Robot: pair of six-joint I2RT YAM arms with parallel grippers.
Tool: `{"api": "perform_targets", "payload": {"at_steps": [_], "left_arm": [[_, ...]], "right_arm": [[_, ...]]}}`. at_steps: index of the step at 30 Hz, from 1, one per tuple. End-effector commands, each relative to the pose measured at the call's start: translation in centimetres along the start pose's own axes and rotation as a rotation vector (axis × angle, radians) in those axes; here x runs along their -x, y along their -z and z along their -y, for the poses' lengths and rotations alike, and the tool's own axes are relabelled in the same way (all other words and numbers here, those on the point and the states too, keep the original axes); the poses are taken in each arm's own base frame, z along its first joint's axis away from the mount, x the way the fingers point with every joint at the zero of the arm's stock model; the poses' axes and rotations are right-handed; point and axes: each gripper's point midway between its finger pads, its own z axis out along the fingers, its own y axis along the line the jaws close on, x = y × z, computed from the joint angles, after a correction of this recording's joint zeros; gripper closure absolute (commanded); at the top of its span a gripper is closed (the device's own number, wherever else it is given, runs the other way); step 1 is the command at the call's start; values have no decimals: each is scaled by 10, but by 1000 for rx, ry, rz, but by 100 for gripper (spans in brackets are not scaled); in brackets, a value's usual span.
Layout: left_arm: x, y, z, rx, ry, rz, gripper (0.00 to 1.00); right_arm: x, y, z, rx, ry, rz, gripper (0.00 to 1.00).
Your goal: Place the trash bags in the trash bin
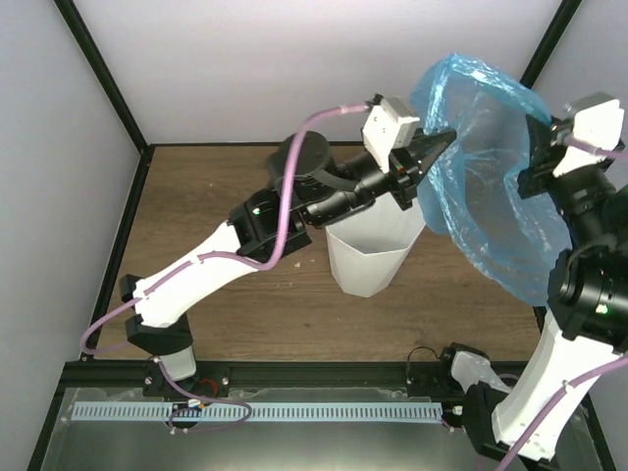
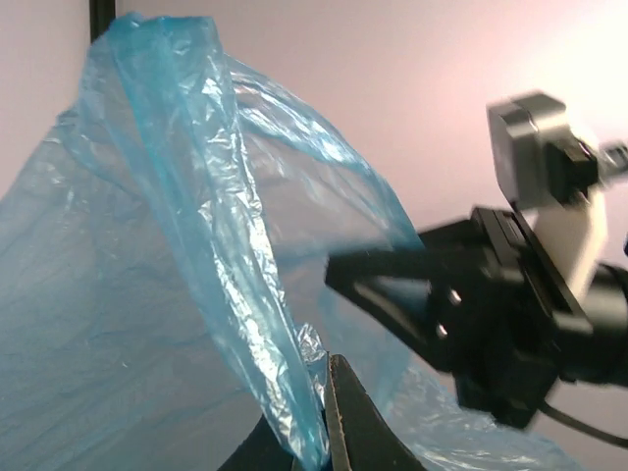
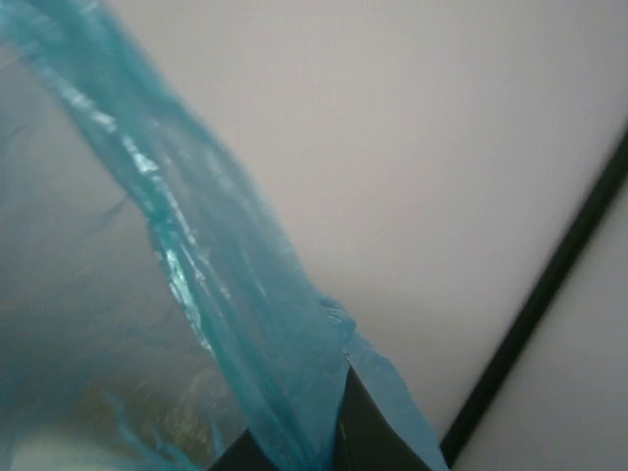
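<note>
Mid-task, the trash bag (image 1: 496, 196) hangs aloft, right of the trash bin (image 1: 368, 257), with the left gripper (image 1: 435, 147) and right gripper (image 1: 536, 162) each pinched shut on its rim, seemingly spreading the mouth. Next it must be carried over the bin and lowered inside.

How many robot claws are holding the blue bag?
2. The left claw pinches the blue bag on its left edge, near the white bin. The right claw pinches the bag's right edge. Both are shut on it.
</note>
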Motion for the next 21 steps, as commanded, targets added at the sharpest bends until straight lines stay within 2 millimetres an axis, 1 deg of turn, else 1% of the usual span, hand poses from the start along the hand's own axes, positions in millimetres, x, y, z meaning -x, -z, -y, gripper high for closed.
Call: {"api": "perform_targets", "payload": {"at_steps": [1,5,7,9,12,14,17,21], "left_arm": [[44,25,4,-5,-65,66,96],[63,42,-7,69,-104,73,96],[68,49,-13,102,-118,73,96],[70,54,-17,128,-123,68,96],[69,55,-20,146,-124,62,96],[67,54,-20,147,-123,55,96],[60,53,-23,155,-134,35,96],[51,54,-34,220,-168,7,96]], "right_arm": [[19,17,-46,236,92,93,96],[14,7,-45,265,53,89,99],[20,6,-48,294,42,105,99],[29,14,-59,351,65,149,99],[42,25,-75,445,84,214,99],[45,29,-84,516,80,234,99],[40,29,-93,605,56,236,98],[28,19,-93,648,0,212,98]]}}
